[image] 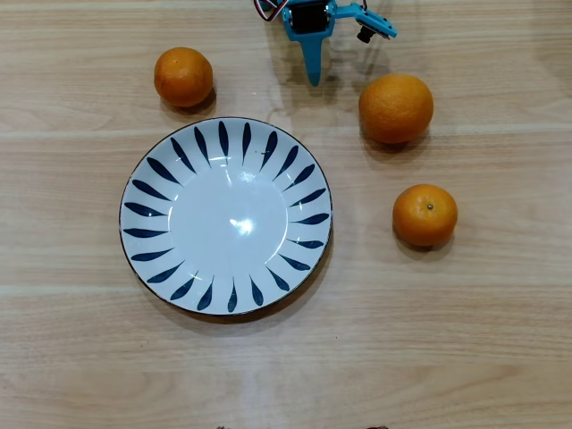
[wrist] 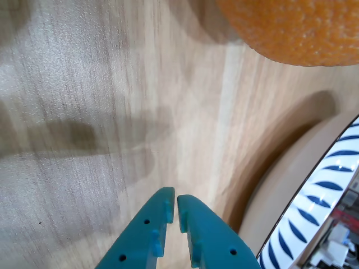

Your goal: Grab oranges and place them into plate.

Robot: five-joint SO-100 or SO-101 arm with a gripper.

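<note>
plate (image: pixel 143 234) bare (white, blue strokes), oranges (image: pixel 396 108) outside

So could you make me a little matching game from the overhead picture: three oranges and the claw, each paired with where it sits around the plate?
Things:
1. largest orange
2. orange with stem dot
3. third orange
4. claw

Places, relative to the plate:
A. upper left
B. just above its top rim
C. right, level with its middle
D. upper right

Pairs: 1-D, 2-C, 3-A, 4-B

A light wooden table (image: pixel 500 357) carries the plate (image: pixel 143 234) and three oranges (image: pixel 396 108) around it.
</note>
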